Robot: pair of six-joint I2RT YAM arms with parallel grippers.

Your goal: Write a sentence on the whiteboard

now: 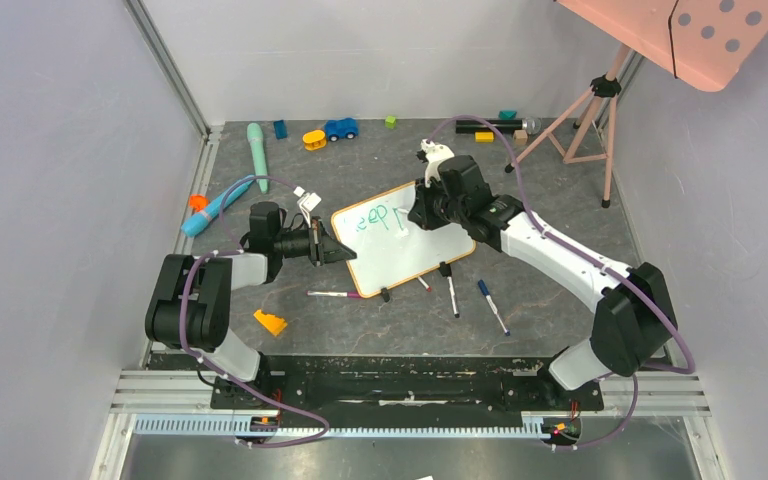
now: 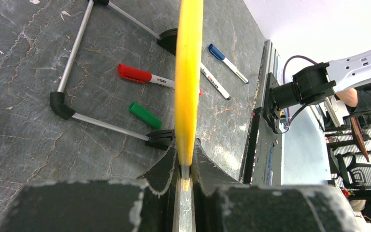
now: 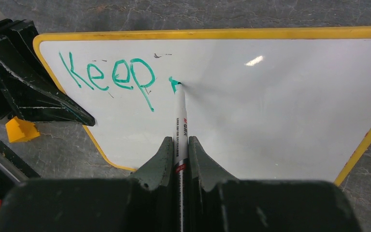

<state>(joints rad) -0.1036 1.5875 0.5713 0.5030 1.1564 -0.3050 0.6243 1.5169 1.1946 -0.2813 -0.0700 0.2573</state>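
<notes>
Risks first. The whiteboard [image 1: 405, 240] stands propped at an angle mid-tabletop [image 1: 360, 165] on its clip feet [image 1: 385, 295], and only your left pincer [image 2: 186, 155] steadies it, at the left frame edge. Press too hard with the marker [image 3: 179, 108] and the board can flex, pivot on that one clamp or skid on its feet, smearing the stroke. The frame is a thin edge to hold, so a slip there likely lets the board swing. The marker sticks out long from the right pincer [image 3: 178, 145]. Side load could twist it in the grip and the letters would wander. Watch spacing too: the sentence [image 3: 111, 77] reads only "Keep", at the board's left end, so the rest probably needs a second line. Loose pens [image 1: 450, 292] lie just near of the board and could foul it if it skids.

Pincers: the left is clenched on the yellow-orange frame, jaws nearly together. The right is clenched on the marker barrel, tip touching the board at a small green mark just right of "Keep".
</notes>
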